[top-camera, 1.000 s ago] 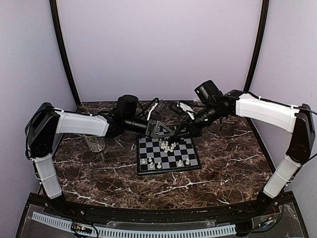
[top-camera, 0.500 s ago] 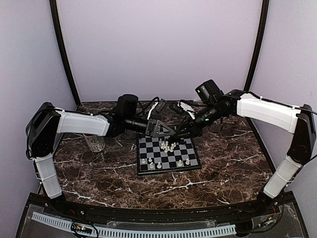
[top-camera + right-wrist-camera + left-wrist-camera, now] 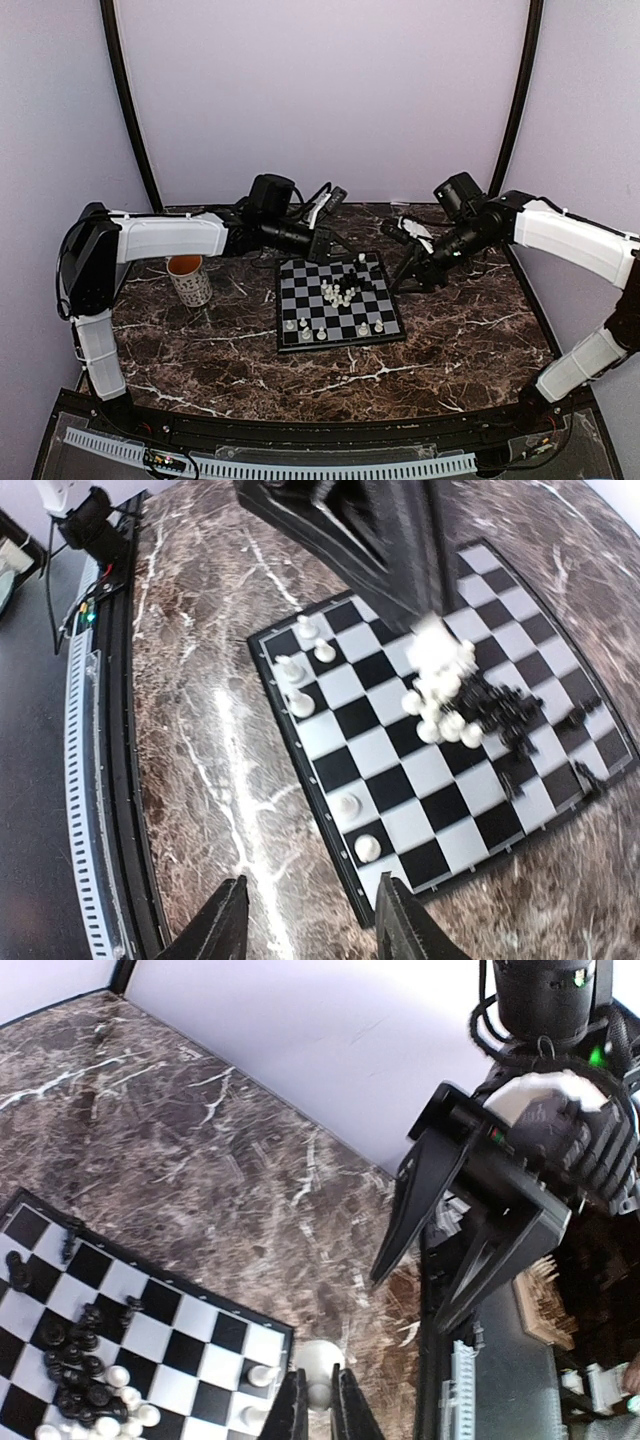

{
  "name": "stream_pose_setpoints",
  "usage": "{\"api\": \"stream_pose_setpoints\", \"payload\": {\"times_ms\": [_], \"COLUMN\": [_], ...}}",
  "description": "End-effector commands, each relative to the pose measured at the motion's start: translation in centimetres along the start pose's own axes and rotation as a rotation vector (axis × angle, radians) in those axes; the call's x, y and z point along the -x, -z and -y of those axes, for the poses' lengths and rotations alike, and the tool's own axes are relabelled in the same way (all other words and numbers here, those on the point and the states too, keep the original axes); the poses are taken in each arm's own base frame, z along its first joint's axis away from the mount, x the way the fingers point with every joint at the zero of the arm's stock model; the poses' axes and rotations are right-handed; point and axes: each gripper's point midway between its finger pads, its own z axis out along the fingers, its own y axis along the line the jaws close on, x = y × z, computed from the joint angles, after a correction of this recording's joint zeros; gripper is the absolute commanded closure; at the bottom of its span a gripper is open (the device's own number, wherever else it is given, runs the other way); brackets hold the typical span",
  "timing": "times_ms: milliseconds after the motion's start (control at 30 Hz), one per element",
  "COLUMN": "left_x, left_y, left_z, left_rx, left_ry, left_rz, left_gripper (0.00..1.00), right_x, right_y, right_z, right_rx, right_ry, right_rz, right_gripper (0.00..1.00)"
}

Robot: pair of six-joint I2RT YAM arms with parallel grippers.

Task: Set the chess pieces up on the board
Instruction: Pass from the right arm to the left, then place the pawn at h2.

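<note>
At the near edge runs a black rail with a white slotted strip (image 3: 300,467). Beyond it lies the dark, white-veined marble surface (image 3: 450,340). On its middle sits the small square chessboard of black and pale grey checks (image 3: 340,322).

A few tiny white chess pieces (image 3: 305,333) stand along the board's near rows. A jumbled heap of white and black pieces (image 3: 340,293) covers its centre. One white piece (image 3: 361,259) is held in the left fingers by the far edge.

Left of the board, well apart, stands a white patterned mug with an orange inside (image 3: 190,282).

By the board's far edge, the left fingers (image 3: 292,1410) are pinched narrow on a small white chess piece (image 3: 318,1365). The right fingers (image 3: 228,925) are spread wide and hold nothing, off the board's right side.

Pale lilac walls (image 3: 320,90) close in the surface, with black poles (image 3: 130,110) at the far corners.
</note>
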Motion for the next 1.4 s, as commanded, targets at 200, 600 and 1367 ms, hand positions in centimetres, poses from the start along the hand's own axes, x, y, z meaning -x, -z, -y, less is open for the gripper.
{"api": "stream_pose_setpoints", "payload": {"times_ms": [200,600,1367], "left_x": [-2.7,-6.1,-10.8], "left_y": [-3.9,-10.1,-12.1], "left_z": [-1.6,-2.3,-6.2], "left_rx": [0.266,0.405,0.477], "left_ry": [-0.231,-0.448,-0.407], "left_rz": [-0.259,-0.471,-0.658], "left_gripper": [0.92,0.92,0.91], "right_x": [-9.3,-13.0,-13.5], "right_y": [2.5,3.3,1.9], "right_z": [8.8,12.6,12.2], "right_rx": [-0.336,-0.455,-0.379], "right_ry": [-0.252,-0.371,-0.378], "right_rz": [-0.007,-0.013,-0.028], "right_gripper": [0.55,0.55,0.55]}}
